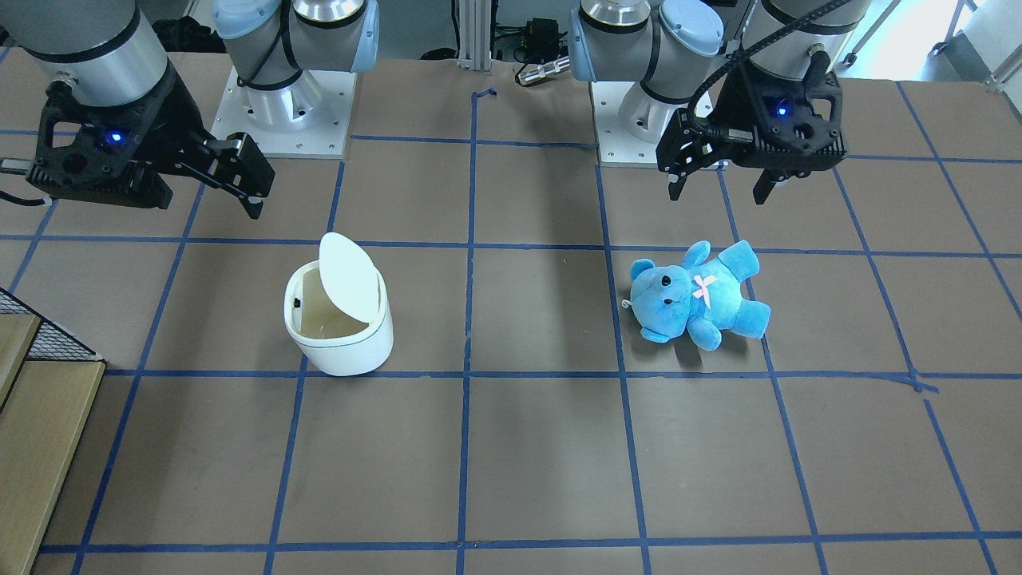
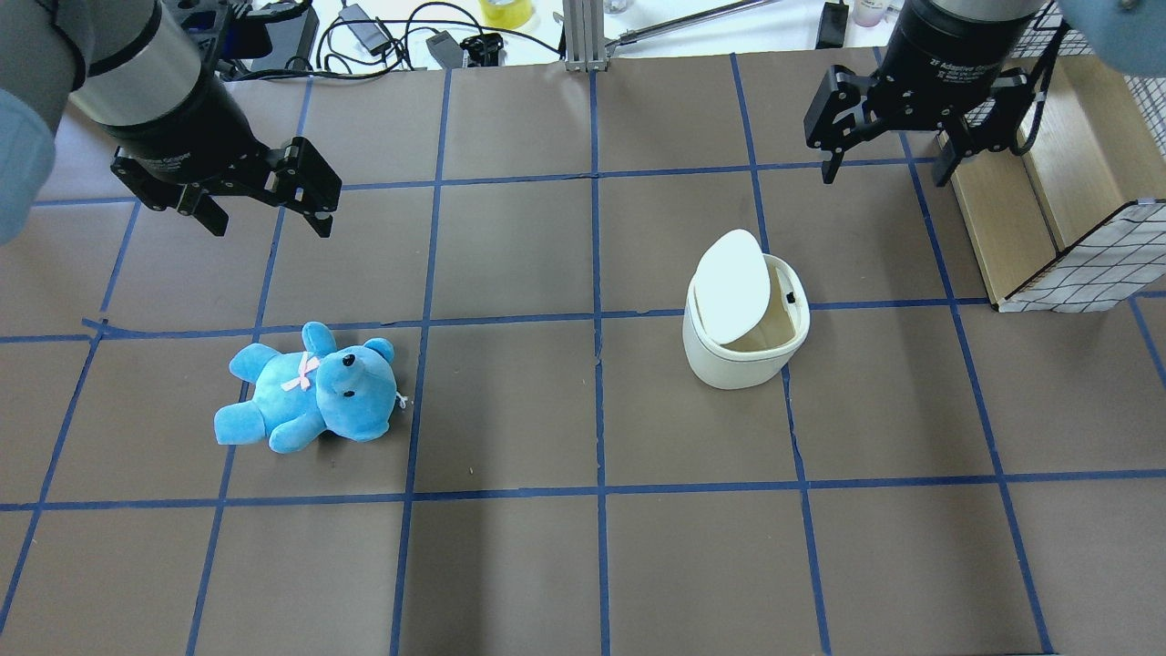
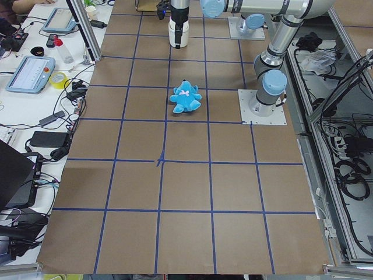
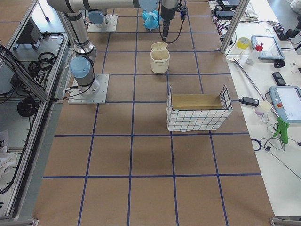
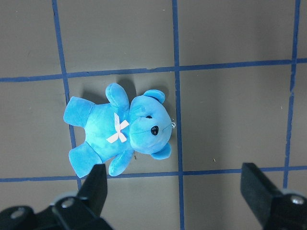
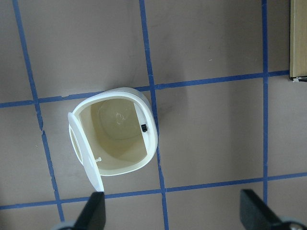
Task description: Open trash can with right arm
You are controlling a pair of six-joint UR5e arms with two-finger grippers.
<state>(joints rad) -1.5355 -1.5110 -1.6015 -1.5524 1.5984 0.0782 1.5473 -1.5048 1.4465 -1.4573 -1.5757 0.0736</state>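
Looking down from over the robot's shoulders, the trash can (image 2: 745,351) is standing on the table (image 2: 583,565) toward 3 o'clock from the middle. Its lid (image 2: 736,287) is standing nearly upright on the side toward 9 o'clock, so the pale inside is showing. To my eye the opening is already done.

The right pincer (image 2: 885,173) is hanging in the air at about 1 o'clock from the can, well apart from it. Its jaws are spread wide and are carrying nothing. The left pincer (image 2: 271,223) is also spread and empty, and it is hovering toward 11 o'clock from the blue teddy bear (image 2: 314,396), which is lying toward 9 o'clock from the table's middle.

What I am worrying about now is the lid. It is balancing almost straight up, and I cannot tell whether anything is locking it there. If the right arm is coming down again near the can, a finger may be catching the lid's edge and knocking it shut. The can is looking light, so a side push may be sliding it or tipping it over. The wire-sided box (image 2: 1075,273) at 3 o'clock from the can is near the right pincer, and a wide swing may be striking it.
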